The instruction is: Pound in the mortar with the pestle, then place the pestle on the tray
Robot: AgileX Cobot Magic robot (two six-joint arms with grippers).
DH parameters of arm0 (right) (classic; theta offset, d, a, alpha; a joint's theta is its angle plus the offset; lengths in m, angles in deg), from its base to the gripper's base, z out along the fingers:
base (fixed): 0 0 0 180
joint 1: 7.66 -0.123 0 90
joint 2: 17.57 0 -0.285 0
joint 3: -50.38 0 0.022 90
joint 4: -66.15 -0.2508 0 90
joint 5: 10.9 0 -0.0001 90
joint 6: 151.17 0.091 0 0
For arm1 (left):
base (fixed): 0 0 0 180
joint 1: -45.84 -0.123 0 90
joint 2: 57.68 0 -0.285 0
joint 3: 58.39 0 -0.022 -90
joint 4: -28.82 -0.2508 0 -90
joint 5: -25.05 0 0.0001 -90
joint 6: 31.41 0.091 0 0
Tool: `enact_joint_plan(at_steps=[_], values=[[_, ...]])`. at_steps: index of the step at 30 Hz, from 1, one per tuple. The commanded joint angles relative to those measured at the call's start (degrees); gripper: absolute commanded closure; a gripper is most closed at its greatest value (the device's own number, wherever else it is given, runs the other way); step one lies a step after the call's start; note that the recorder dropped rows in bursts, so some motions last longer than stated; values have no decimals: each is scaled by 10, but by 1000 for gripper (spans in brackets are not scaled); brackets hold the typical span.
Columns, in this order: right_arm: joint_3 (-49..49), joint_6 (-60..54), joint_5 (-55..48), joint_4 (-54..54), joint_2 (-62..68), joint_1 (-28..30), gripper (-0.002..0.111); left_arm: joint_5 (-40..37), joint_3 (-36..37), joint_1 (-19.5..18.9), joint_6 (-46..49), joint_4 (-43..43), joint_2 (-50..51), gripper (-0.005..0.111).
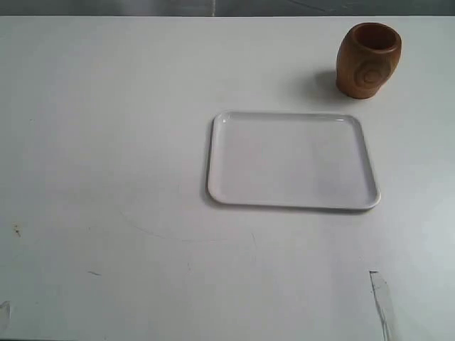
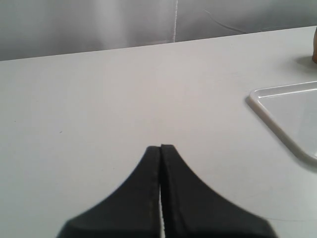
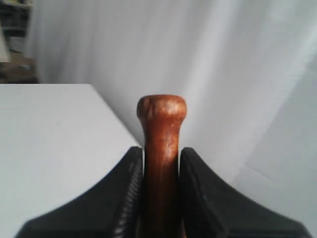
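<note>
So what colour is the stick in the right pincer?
The club-shaped wooden pestle is reddish-brown, clearest in the right wrist view.

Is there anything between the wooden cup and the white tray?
Nothing: only bare table lies between the mortar and the tray, seen in the exterior view.

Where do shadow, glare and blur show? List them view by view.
Exterior view: soft even light, the mortar throws a faint shadow toward the left. Left wrist view: the shut left gripper is a dark, detail-less shape. Right wrist view: a pale sheen runs down the pestle, background soft.
</note>
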Motion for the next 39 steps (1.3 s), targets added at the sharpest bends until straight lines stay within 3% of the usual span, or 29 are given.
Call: enact_joint_plan(at_steps=[1, 10, 13, 16, 20, 24, 26, 27, 30, 33, 34, 36, 37, 39], values=[[7, 15, 204, -2, -59, 2, 108, 2, 0, 4, -5, 4, -1, 107], [48, -37, 742, 32, -114, 2, 108, 2, 0, 4, -5, 4, -1, 107], [78, -65, 806, 24, -114, 2, 108, 2, 0, 4, -5, 4, -1, 107], [113, -84, 747, -25, -114, 2, 108, 2, 0, 4, -5, 4, -1, 107], [167, -68, 501, -77, -114, 2, 108, 2, 0, 4, -5, 4, -1, 107], [172, 156, 374, -59, -115, 2, 108, 2, 0, 4, -5, 4, -1, 107], [170, 233, 183, -26, -115, 2, 108, 2, 0, 4, -5, 4, -1, 107], [170, 251, 139, -9, -115, 2, 108, 2, 0, 4, -5, 4, -1, 107], [170, 391, 230, 149, -122, 17, 108, 2, 0, 4, -5, 4, -1, 107], [170, 648, 303, 460, -136, 62, 108, 2, 0, 4, -5, 4, -1, 107], [170, 654, 316, 478, -141, 70, 108, 2, 0, 4, -5, 4, -1, 107], [170, 535, 366, 427, -154, 64, 108, 2, 0, 4, -5, 4, -1, 107], [170, 466, 374, 370, -155, 56, 108, 2, 0, 4, -5, 4, -1, 107], [173, 217, 368, 132, -154, 40, 108, 2, 0, 4, -5, 4, -1, 107]])
